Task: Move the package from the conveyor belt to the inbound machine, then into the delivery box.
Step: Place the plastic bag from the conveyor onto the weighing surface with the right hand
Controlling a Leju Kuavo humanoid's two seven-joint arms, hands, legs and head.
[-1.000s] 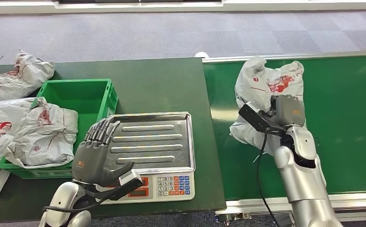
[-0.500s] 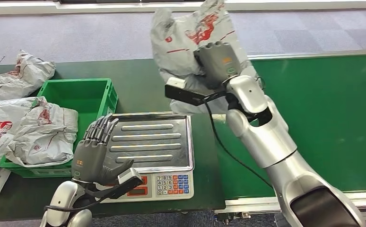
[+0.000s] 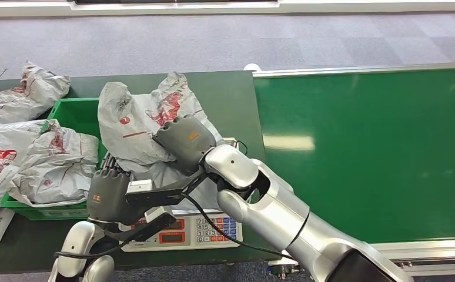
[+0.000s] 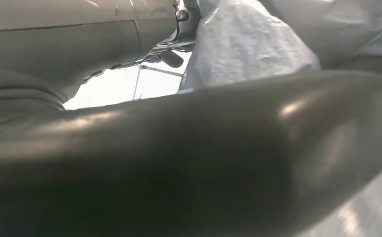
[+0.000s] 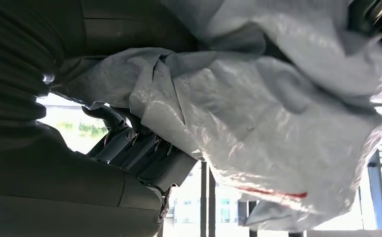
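Fingers (image 3: 169,138): right hand (image 3: 184,141), curled into the package (image 3: 146,126), holding it just above the scale (image 3: 204,226), whose tray it covers.
Counter (image 3: 219,97): dark green, carries scale and delivery box (image 3: 75,114).
Package: grey crumpled bag, long axis running across toward the box.
Left hand (image 3: 107,194): nearer the box, fingers upright beside the package; whether touching, cannot tell.

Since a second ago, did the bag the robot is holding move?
Yes. The right hand carried the package left off the conveyor belt, over the scale.
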